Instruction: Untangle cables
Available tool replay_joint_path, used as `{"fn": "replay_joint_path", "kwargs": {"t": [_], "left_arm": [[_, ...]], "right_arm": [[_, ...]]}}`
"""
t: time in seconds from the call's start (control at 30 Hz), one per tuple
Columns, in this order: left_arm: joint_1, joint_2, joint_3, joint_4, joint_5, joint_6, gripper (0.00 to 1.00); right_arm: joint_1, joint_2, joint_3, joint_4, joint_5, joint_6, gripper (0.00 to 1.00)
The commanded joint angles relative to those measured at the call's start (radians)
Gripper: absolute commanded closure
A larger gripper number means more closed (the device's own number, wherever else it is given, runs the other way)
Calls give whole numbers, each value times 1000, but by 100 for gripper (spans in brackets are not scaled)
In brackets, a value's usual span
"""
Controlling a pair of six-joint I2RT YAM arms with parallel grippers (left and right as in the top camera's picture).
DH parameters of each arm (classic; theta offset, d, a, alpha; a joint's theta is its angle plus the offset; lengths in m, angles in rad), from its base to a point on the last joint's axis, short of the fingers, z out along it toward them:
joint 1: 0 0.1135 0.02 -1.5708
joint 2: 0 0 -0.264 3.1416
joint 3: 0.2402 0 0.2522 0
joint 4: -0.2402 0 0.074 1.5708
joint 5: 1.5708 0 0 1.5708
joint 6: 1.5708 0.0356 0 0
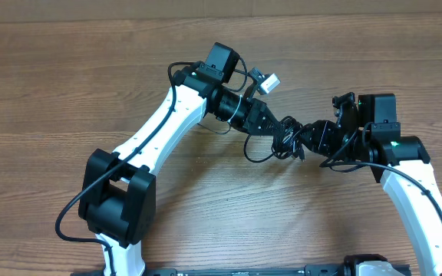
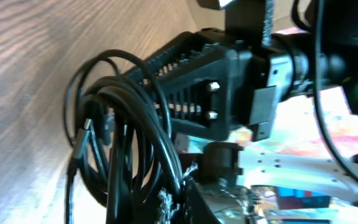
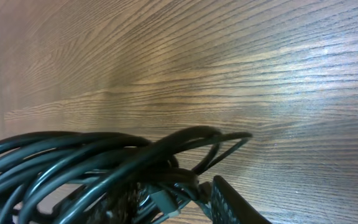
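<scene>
The cables (image 1: 288, 140) are a knot of thin black cords held well above the wooden table between my two grippers, with one loose loop (image 1: 253, 156) hanging toward the front. My left gripper (image 1: 276, 129) comes in from the left and is shut on the cables. In the left wrist view the cables (image 2: 114, 137) coil past a frayed white bit at the left gripper (image 2: 180, 206). My right gripper (image 1: 307, 138) reaches in from the right and is part open at the same bundle. In the right wrist view the cables (image 3: 92, 162) and a grey plug (image 3: 166, 202) fill the right gripper (image 3: 169, 210).
The wooden table (image 1: 67, 69) stretches all round the arms. A white camera (image 1: 265, 80) sticks out by the left wrist. Thicker black cords (image 1: 75, 207) run along the left arm. The right arm's ribbed black finger (image 2: 191, 81) stands close in front of the left wrist camera.
</scene>
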Motion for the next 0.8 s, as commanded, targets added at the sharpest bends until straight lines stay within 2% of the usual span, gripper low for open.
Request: {"fn": "replay_joint_path", "kwargs": {"t": [0.0, 0.23, 0.27, 0.33, 0.47, 0.57, 0.63, 0.77], "left_arm": [[-4, -32, 25, 1, 99, -51, 96], [-4, -32, 25, 2, 141, -92, 96], [-4, -32, 25, 6, 148, -92, 96], [-4, -32, 25, 9, 147, -91, 96], [7, -32, 25, 3, 64, -76, 96], [19, -32, 24, -21, -51, -50, 96], [22, -32, 24, -57, -189, -18, 96], [18, -31, 21, -139, -618, -13, 96]], "right_arm": [[0, -1, 21, 13, -23, -4, 64], [0, -1, 21, 73, -80, -4, 64], [0, -1, 21, 80, -80, -4, 70], [0, -1, 21, 86, -78, -4, 95], [0, 0, 21, 58, 5, 6, 96], [0, 0, 21, -20, 199, 100, 96], [0, 0, 21, -76, 314, 153, 96], [0, 0, 21, -154, 414, 184, 96]]}}
